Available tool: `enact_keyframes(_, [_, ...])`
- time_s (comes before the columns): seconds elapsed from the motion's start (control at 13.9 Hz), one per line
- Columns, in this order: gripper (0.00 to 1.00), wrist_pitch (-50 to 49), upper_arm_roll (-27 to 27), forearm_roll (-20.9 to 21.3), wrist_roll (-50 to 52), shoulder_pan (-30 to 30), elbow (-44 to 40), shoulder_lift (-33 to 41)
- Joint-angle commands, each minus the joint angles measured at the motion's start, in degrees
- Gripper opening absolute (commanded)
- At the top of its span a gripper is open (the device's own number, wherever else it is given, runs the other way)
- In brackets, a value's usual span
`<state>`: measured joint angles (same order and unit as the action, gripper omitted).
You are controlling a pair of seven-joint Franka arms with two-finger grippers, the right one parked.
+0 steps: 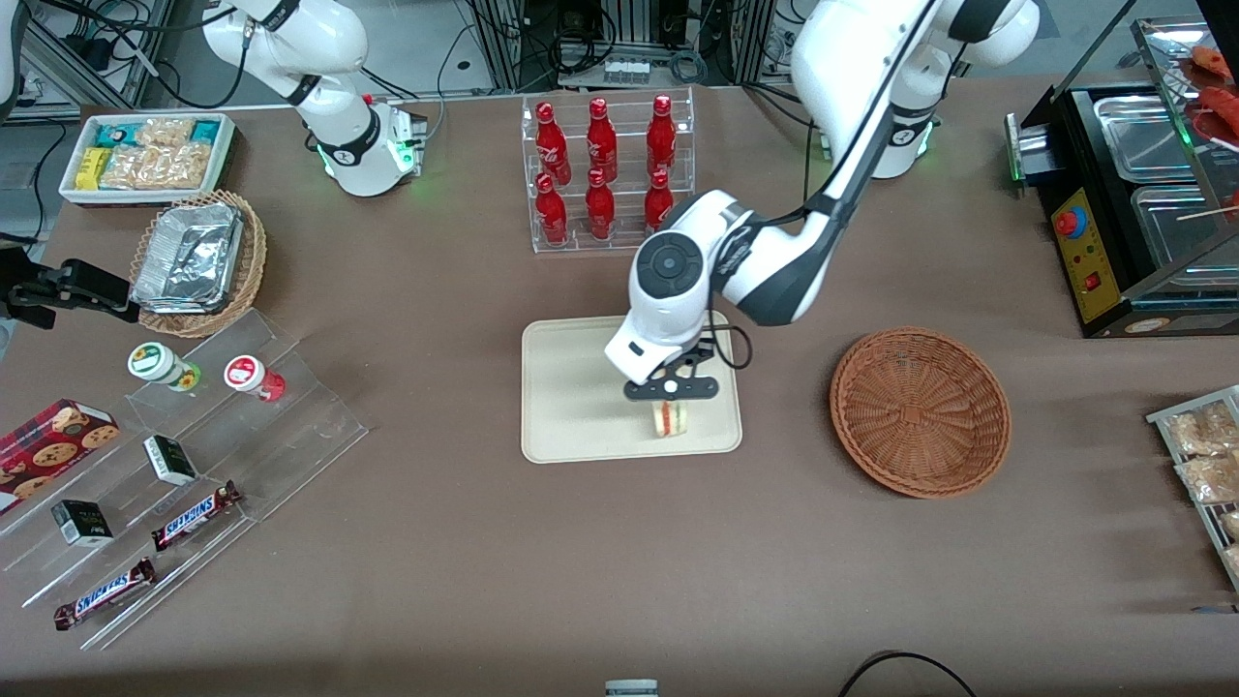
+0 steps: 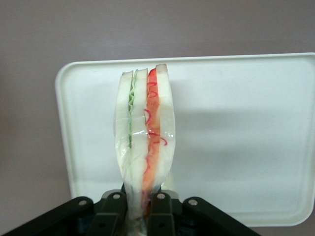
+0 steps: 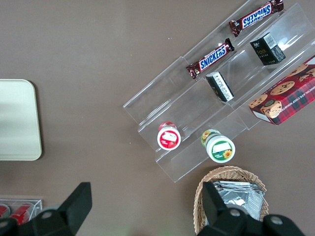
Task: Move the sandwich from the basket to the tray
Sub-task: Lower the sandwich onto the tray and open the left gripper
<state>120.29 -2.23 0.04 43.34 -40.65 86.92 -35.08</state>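
Note:
My left gripper is shut on the sandwich, a pale bread wedge with red and green filling. It holds the sandwich over the cream-beige tray, near the tray edge nearest the front camera; I cannot tell whether the sandwich touches the tray. In the left wrist view the sandwich is pinched between the black fingers with the tray under it. The reddish-brown wicker basket stands beside the tray toward the working arm's end and holds nothing.
A clear rack of red bottles stands farther from the front camera than the tray. A clear stepped stand with snacks, a tan basket with foil trays and a white snack bin lie toward the parked arm's end. A black appliance lies toward the working arm's end.

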Motion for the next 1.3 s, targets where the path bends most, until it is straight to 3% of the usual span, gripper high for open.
enact_keyframes(0.0, [0.00,3.2,0.9,-0.1,3.1,-3.3,-2.1,-3.4])
enact_keyframes(0.43, [0.00,4.6,0.9,0.1,3.2,-5.2,-1.9,-6.0])
enact_keyframes(0.5, [0.32,4.6,0.9,0.1,3.2,-5.3,-1.9,-6.1])
enact_keyframes(0.58, [0.53,4.6,0.9,0.1,3.2,-5.5,-1.8,-6.1])
enact_keyframes(0.65, [0.61,4.6,0.9,0.1,3.1,-5.4,-1.9,-6.1])
enact_keyframes(0.72, [0.75,4.6,0.9,0.2,3.0,-5.4,-1.9,-6.1])
enact_keyframes(0.79, [0.81,4.6,0.9,0.2,2.9,-5.4,-1.9,-6.0])
enact_keyframes(0.86, [0.95,4.4,0.9,0.2,2.7,-5.4,-2.1,-5.7])
enact_keyframes(1.23, [0.99,-2.8,2.4,-0.1,3.3,-4.4,-2.2,1.2])
